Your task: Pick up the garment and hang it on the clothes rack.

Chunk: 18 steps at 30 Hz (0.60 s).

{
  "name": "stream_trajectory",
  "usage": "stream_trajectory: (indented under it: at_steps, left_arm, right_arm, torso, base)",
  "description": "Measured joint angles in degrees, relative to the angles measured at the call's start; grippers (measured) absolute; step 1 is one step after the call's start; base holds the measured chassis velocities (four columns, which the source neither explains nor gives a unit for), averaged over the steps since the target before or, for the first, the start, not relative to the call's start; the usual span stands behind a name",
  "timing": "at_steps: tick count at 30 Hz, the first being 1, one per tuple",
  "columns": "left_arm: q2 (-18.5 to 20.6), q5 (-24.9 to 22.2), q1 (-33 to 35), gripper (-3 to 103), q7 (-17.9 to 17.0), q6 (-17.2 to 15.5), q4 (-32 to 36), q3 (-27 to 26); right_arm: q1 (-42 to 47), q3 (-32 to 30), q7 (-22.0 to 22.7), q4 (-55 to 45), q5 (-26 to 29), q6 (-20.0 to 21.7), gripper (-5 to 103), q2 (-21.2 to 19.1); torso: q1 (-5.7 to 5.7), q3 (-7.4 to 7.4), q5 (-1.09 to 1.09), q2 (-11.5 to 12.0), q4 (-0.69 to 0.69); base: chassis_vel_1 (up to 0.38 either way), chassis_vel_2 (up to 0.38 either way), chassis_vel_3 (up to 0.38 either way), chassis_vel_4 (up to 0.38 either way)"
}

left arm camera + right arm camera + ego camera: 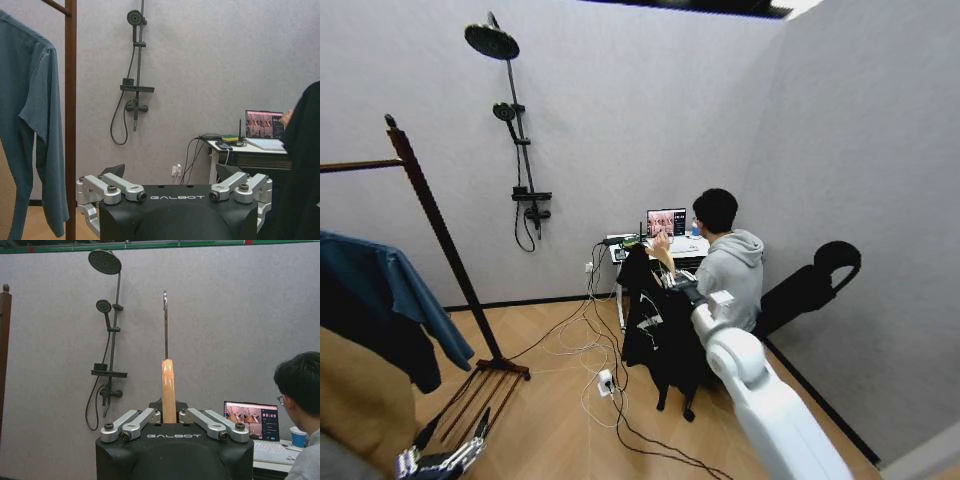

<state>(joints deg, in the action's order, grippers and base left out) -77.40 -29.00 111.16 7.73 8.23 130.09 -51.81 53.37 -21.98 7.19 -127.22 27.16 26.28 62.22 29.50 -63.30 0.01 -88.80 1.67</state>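
Garment [658,330] first: your black T-shirt hangs in mid-air off the end of your right arm, out in front of the robot and to the right of centre, draped below the wrist and well clear of the floor. Your right gripper [169,412] is clamped on the light wooden hanger [168,390], which stands upright between the fingers with its metal hook [165,325] pointing straight up. Your left gripper [175,192] sits low at the robot's left, near the foot of the clothes rack [440,235]; in its wrist view the fingers are spread wide with nothing between them. The rack stands to the left, well apart from the T-shirt, with one dark post leaning across the head view and its horizontal bar running off the left edge. A teal-blue shirt [390,290] already hangs on that bar, with a tan coat [360,400] beside it. Behind the T-shirt you have a small desk [692,250] with an open laptop [666,222], and a black shower set [515,130] is fixed to the back wall.
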Motion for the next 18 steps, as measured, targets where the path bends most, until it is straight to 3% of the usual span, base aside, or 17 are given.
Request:
stream_trajectory:
  at_steps: [2,6,18]
  left_arm:
    - [0.0,0.0,0.0,100,-0.01,0.0,0.0,-0.01]
    - [0.0,0.0,0.0,100,0.0,0.0,0.0,0.0]
    - [0.0,0.0,0.0,100,0.0,0.0,0.0,0.0]
  right_arm:
    - [5.09,-3.22,-1.13,-4.03,1.44,0.12,10,-3.44]
    - [8.43,-6.98,-2.01,-5.87,2.55,-1.03,10,-6.4]
    - [8.88,-7.79,-0.41,-5.8,1.92,-1.48,10,-4.9]
  torso:
    - [0.0,0.0,0.0,-0.01,-0.02]
    - [0.0,0.0,-0.01,0.0,-0.02]
    - [0.0,-0.01,-0.01,0.0,-0.04]
  base:
    - [0.0,0.0,0.0,0.0]
    - [0.0,0.0,0.0,0.0]
    - [-0.005,0.005,0.003,-0.001]
